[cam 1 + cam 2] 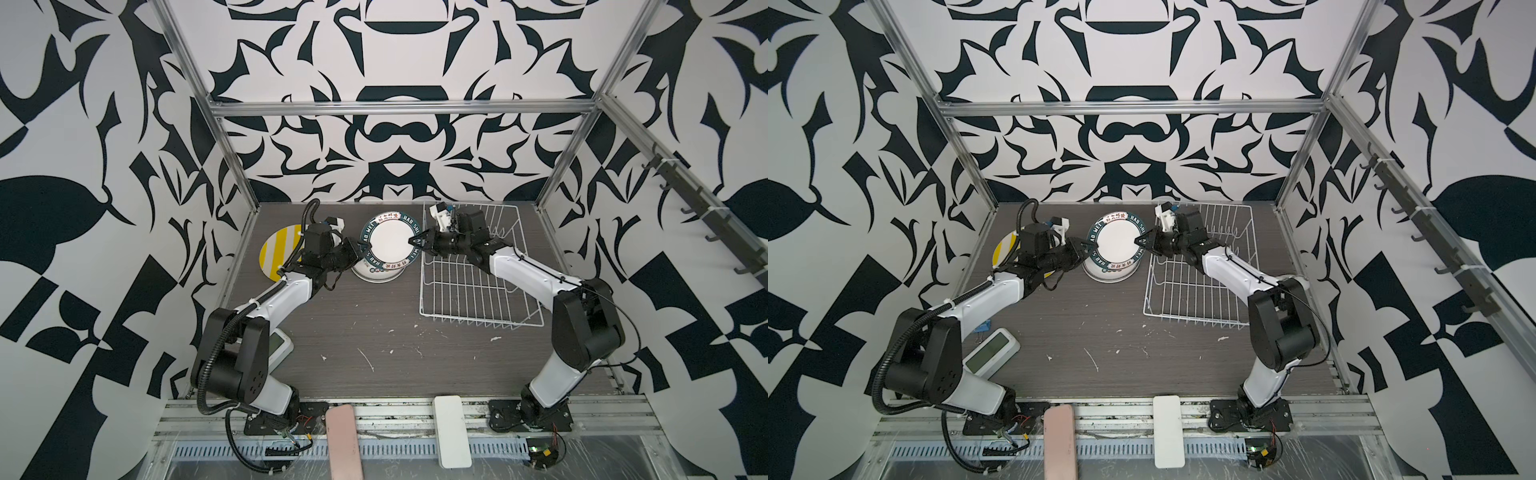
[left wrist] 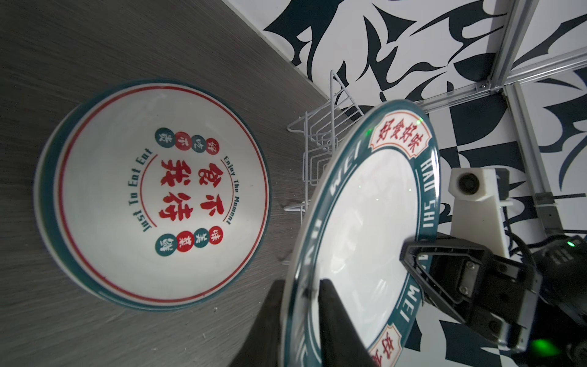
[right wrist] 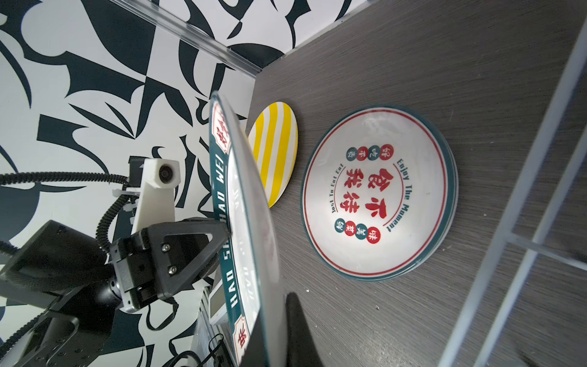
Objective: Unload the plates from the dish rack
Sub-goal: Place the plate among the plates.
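Nearest, on the front rail, lie a pink slab (image 1: 343, 440) and a white block (image 1: 451, 430), neither part of the job. Just behind them, by the left arm's base, a small screen device (image 1: 990, 351) sits on the tabletop (image 1: 374, 332).

Further in on the right stands the dish rack (image 1: 469, 291). In both top views its tines look bare, so the unloading seems nearly finished.

Past the middle of the tabletop, a stack of plates (image 2: 152, 193) lies face up, left of the rack and apart from it. The green-rimmed plate (image 1: 390, 241) hangs in the air directly over that stack, tilted and not touching it. The right fingers (image 2: 408, 255) are clamped together on the rim nearest the rack, as fits an arm that lifted it out from that side. The left fingers (image 3: 219, 233) sit on either side of the opposite rim and look pinched onto it. Two grips on opposite edges suggest a handover, or a shared lowering that keeps the plate from swinging. Holding it straight above the stack means only a short descent remains.

Farthest, at the back left, the yellow-striped plate (image 1: 276, 253) lies flat on its own, probably because it is larger than the stacked ones.
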Controlling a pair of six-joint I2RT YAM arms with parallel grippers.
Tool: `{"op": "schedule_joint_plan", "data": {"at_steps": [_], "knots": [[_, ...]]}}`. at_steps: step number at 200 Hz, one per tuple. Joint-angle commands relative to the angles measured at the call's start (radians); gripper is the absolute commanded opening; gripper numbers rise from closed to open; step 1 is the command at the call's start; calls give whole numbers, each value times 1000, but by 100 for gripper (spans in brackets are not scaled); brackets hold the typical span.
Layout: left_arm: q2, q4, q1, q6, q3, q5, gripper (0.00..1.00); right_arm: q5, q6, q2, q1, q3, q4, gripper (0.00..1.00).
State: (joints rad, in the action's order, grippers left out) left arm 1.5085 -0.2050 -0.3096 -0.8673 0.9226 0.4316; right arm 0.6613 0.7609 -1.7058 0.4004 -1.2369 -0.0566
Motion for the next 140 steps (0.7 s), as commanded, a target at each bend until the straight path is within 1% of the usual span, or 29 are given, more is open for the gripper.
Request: {"op": "schedule_joint_plan", "data": {"at_steps": [1, 31, 40, 65, 82, 102, 116, 140], "knots": [[-3, -48, -2, -1, -18, 26, 20, 41, 4, 10, 4, -47, -54, 0], [-9, -51, 0, -1, -23, 21, 15, 47, 8, 8, 3, -47, -54, 5], [-10, -51, 1, -1, -24, 21, 13, 49, 9, 8, 2, -47, -52, 9], [-11, -55, 3, -4, -26, 21, 7, 58, 11, 5, 2, -51, -51, 26], [-11, -57, 3, -6, -28, 21, 3, 61, 12, 2, 0, -52, -51, 29], [-14, -57, 4, -6, -29, 17, 0, 63, 14, 0, -2, -56, -45, 40], [-16, -57, 6, -6, -30, 15, 0, 64, 14, 0, -4, -59, -43, 45], [-20, -57, 9, -7, -33, 12, 0, 64, 14, 0, -8, -60, -37, 50]]}}
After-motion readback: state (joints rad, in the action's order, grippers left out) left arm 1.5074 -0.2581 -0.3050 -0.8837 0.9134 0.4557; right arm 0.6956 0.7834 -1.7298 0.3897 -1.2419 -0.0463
